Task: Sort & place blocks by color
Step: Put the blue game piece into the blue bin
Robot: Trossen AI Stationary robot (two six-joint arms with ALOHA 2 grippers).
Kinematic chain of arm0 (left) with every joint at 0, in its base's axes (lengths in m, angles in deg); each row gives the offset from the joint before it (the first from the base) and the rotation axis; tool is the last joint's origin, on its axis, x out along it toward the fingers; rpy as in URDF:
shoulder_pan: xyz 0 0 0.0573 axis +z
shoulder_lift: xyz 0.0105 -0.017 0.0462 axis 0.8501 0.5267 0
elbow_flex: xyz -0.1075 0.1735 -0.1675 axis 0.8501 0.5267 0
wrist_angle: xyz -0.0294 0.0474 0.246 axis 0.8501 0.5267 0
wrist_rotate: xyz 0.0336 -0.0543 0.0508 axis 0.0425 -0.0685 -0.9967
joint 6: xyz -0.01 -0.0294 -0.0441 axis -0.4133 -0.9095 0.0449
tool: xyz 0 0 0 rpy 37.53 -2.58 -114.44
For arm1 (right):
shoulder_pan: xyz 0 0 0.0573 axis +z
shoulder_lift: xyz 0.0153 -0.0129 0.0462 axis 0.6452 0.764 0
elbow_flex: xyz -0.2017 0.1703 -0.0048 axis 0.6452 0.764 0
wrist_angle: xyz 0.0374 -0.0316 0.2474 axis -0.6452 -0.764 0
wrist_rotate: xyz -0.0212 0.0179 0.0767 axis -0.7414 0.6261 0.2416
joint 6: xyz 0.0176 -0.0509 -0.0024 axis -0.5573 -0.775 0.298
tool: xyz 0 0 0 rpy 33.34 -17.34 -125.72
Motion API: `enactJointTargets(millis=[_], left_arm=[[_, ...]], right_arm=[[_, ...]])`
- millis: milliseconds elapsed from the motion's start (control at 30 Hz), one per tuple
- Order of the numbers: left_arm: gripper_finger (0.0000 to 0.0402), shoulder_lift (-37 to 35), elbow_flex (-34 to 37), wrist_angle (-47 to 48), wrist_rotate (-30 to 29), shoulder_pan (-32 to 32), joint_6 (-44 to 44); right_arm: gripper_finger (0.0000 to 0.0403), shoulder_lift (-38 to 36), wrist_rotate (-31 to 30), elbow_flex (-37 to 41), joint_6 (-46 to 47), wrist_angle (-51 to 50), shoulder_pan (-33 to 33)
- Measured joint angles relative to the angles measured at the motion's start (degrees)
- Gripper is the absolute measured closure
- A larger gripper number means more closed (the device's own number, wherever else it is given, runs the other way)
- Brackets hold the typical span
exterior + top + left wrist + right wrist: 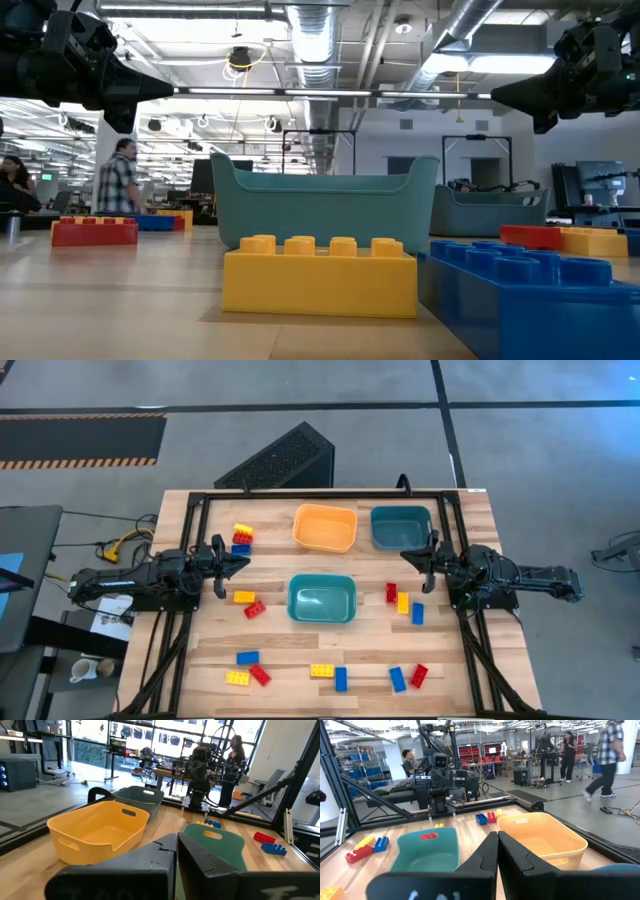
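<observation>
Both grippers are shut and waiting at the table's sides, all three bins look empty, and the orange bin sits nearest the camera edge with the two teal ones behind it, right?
Not quite. In the high view the orange bin sits at the far edge beside one teal bin; the other teal bin sits mid-table. The rest stands: left gripper and right gripper shut, bins empty.

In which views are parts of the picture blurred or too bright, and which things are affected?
Low view: the nearest blue brick is soft, cut by the frame edge; the ceiling lights glare. Left wrist view: the windows behind are overexposed, and the arm's own closed jaws are blurred. Right wrist view: the same blur on its jaws. High view: even light, blocks sharp.
</observation>
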Motion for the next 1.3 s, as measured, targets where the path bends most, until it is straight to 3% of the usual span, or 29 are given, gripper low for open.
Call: enactJointTargets(millis=[533, 833, 1067, 1300], left_arm=[[0.0401, -0.02, 0.00, 0.00, 0.02, 0.02, 0.01], [0.0401, 0.00, -0.01, 0.00, 0.00, 0.01, 0.01], [0.0401, -0.02, 0.01, 0.00, 0.02, 0.00, -0.01], [0.0401, -0.01, -0.01, 0.01, 0.02, 0.02, 0.01]], right_arm=[[0.0369, 0.02, -1.50, -0.28, -0.04, -2.02, 0.00], [0.0369, 0.24, -4.46, -7.97, -2.27, -7.16, 0.00], [0.0369, 6.21, -9.66, -14.03, 0.40, -13.49, 0.00], [0.0369, 18.54, -11.72, -24.36, 5.48, -16.57, 0.00]])
